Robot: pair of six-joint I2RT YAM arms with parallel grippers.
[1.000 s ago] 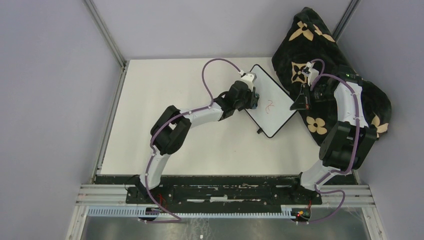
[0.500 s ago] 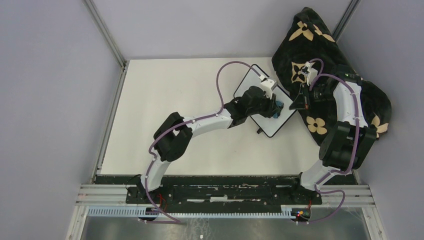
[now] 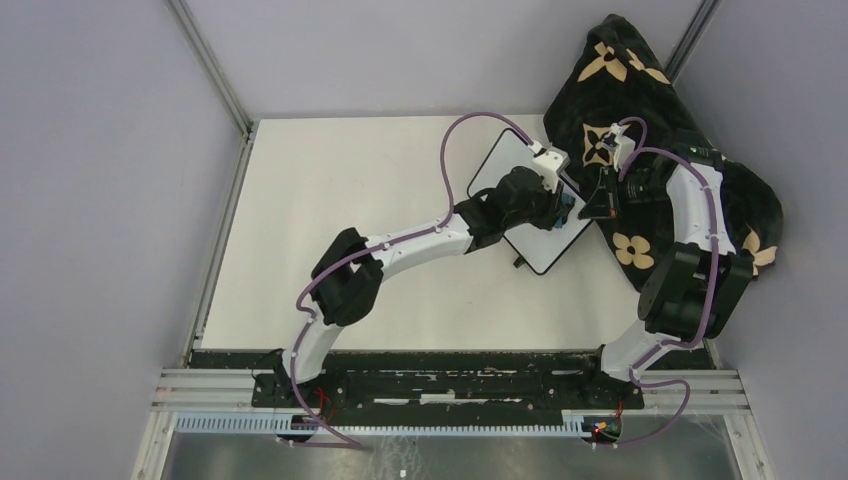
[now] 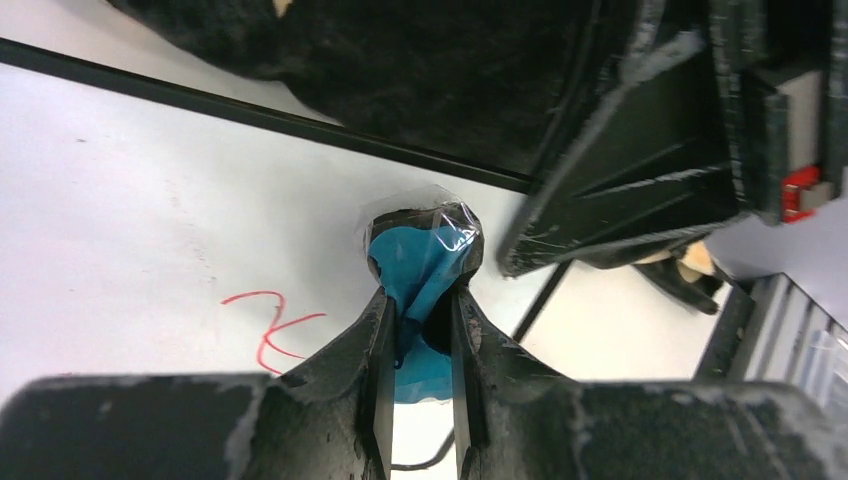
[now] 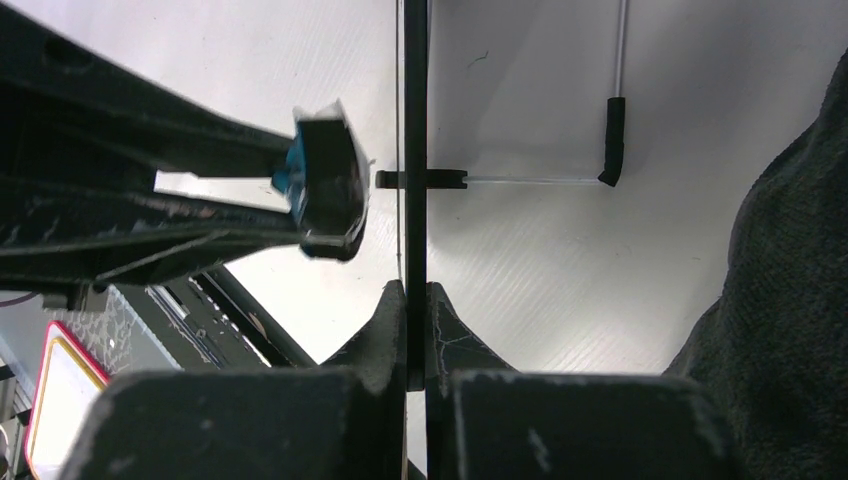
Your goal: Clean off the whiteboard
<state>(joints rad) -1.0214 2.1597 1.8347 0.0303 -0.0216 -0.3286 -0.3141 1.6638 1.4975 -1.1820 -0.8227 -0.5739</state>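
The whiteboard (image 3: 497, 165) lies angled on the table, its right side partly under my left arm. My left gripper (image 3: 560, 210) is shut on a blue eraser (image 4: 420, 262) in clear wrap, pressed to the board near its right edge. A red scribble (image 4: 268, 325) shows on the board (image 4: 140, 190) just left of the eraser. My right gripper (image 3: 602, 205) is shut on the board's thin black edge (image 5: 415, 150), beside the eraser (image 5: 325, 190). In the wrist views, the left gripper (image 4: 422, 300) and right gripper (image 5: 415, 292) each show their jaws clamped.
A black blanket with tan flowers (image 3: 660, 130) is heaped at the back right, against the board's right edge and under my right arm. One black foot of the board (image 5: 612, 140) rests on the white table (image 3: 330, 220). Grey walls enclose the table.
My left gripper has swept rightward with the eraser, from the board's left side across the scribble to its right edge. The right gripper has stayed clamped on the board.
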